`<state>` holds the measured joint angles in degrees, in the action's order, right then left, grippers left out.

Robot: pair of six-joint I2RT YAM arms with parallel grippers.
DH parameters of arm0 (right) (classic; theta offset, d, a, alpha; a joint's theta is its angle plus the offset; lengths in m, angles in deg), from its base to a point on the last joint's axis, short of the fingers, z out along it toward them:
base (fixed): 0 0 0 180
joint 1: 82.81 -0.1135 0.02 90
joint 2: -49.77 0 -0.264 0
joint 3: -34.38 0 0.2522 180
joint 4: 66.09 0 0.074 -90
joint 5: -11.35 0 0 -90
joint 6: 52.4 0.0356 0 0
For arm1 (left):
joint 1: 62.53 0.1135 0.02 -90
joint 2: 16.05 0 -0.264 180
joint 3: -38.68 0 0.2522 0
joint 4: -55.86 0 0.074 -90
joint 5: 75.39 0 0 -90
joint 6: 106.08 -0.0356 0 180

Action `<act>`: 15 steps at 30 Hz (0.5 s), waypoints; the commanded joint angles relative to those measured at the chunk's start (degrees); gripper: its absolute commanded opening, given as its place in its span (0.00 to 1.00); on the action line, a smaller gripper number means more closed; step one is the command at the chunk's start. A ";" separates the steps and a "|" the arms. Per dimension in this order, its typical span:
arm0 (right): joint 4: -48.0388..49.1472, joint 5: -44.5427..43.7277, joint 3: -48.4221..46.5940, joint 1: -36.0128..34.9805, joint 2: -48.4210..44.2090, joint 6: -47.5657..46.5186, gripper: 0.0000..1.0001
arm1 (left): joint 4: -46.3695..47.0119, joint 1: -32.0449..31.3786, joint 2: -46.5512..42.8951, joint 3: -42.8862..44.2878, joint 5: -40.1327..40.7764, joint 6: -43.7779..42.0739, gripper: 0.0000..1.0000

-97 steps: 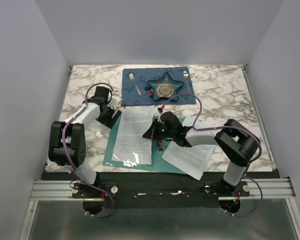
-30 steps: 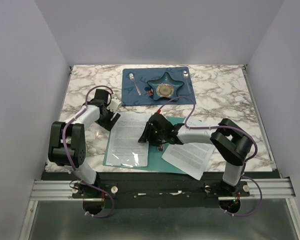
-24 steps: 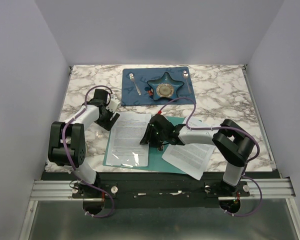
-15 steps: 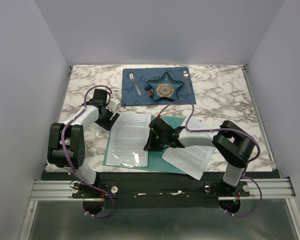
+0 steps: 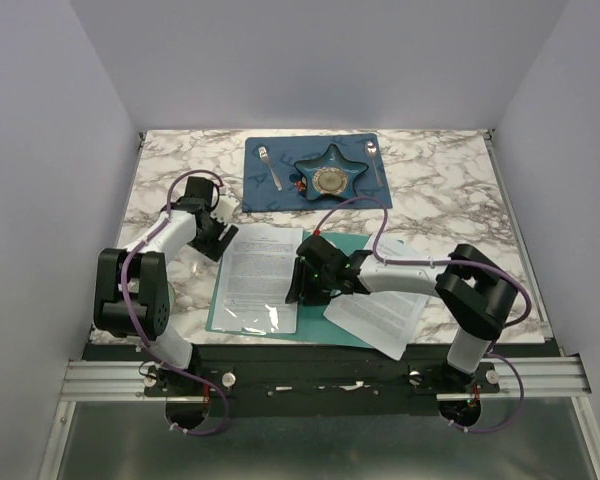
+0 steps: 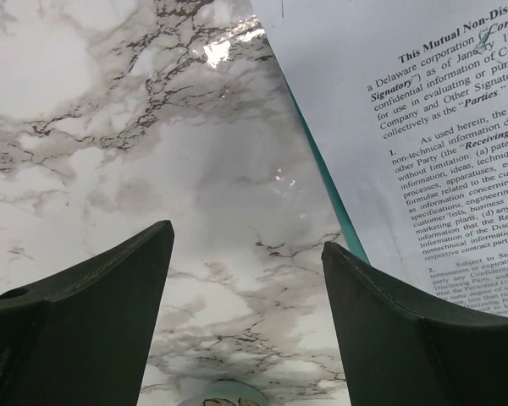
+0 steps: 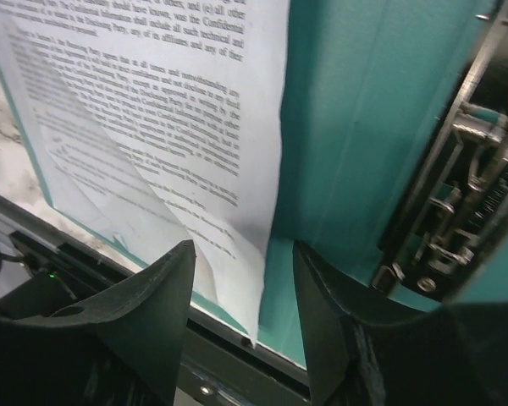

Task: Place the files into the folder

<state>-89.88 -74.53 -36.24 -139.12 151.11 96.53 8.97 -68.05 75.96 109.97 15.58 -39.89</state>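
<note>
The teal folder [image 5: 320, 325] lies open at the table's near edge, its metal clip [image 7: 461, 199] along the spine. One stack of files [image 5: 262, 272] rests on the folder's left half. A second stack of files [image 5: 382, 308] lies on its right side, sticking out past the edge. My right gripper [image 5: 296, 288] hovers open at the spine; in the wrist view the right gripper [image 7: 241, 247] straddles the left stack's slightly raised right edge [image 7: 267, 254] without pinching it. My left gripper [image 5: 223, 238] is open over bare marble beside the stack's far left corner [image 6: 423, 127]; the left gripper [image 6: 245, 241] holds nothing.
A dark blue placemat [image 5: 280, 195] at the back centre carries a star-shaped dish [image 5: 330, 175], a fork [image 5: 270, 165] and a spoon [image 5: 373, 160]. The metal rail [image 5: 320, 378] runs along the near edge below the folder. White walls close in both sides.
The left stack has been squared up on the folder's left half. My right gripper has slid a little toward the near edge, having shut briefly and reopened. The left arm has barely moved.
</note>
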 commanded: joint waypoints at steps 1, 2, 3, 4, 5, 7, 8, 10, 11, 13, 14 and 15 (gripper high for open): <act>-12.38 -3.77 -2.46 -0.38 -3.51 -4.26 0.59 | -2.03 1.03 -2.71 2.75 0.61 -0.53 0.85; -12.91 -3.77 -2.20 -0.38 -4.13 -4.70 0.59 | -2.12 1.21 -2.80 2.93 0.17 -0.45 0.85; -13.44 -5.33 -1.85 -0.38 -6.13 -5.06 0.59 | -2.21 1.30 -2.80 2.93 0.26 -0.36 0.85; -13.45 -5.44 -1.42 -0.38 -7.02 -5.58 0.59 | -2.21 1.30 -2.80 2.84 0.43 -0.36 0.85; -13.62 -5.87 -0.19 -0.38 -8.08 -5.59 0.59 | -2.38 1.30 -2.97 2.93 0.43 -0.44 0.85; -13.97 -7.36 0.96 -0.29 -10.97 -5.59 0.58 | -2.82 1.30 -3.85 2.75 0.26 -0.27 0.85; -14.06 -7.72 1.48 0.32 -11.77 -5.59 0.56 | -3.17 1.30 -4.29 2.93 -0.09 -0.09 0.85; -14.24 -8.69 2.63 1.11 -13.53 -5.94 0.52 | -4.66 1.04 -5.95 3.54 -0.88 0.78 0.84; -14.32 -8.95 2.98 2.08 -13.88 -6.20 0.49 | -5.19 0.78 -6.66 4.24 -0.88 1.05 0.82; -14.41 -9.13 3.95 3.40 -14.24 -7.08 0.44 | -7.30 -1.23 -8.59 5.21 -2.82 1.84 0.81; -14.33 -9.13 4.30 4.88 -14.33 -7.34 0.40 | -7.83 -2.29 -9.29 5.82 -2.82 2.10 0.79; -14.15 -9.30 4.74 5.51 -14.41 -7.61 0.38 | -8.79 -3.43 -9.91 6.00 -2.82 2.54 0.78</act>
<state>-101.55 -80.52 -33.84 -136.72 137.10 90.85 4.19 -67.81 70.56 112.77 15.14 -39.10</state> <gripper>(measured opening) 0.413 0.809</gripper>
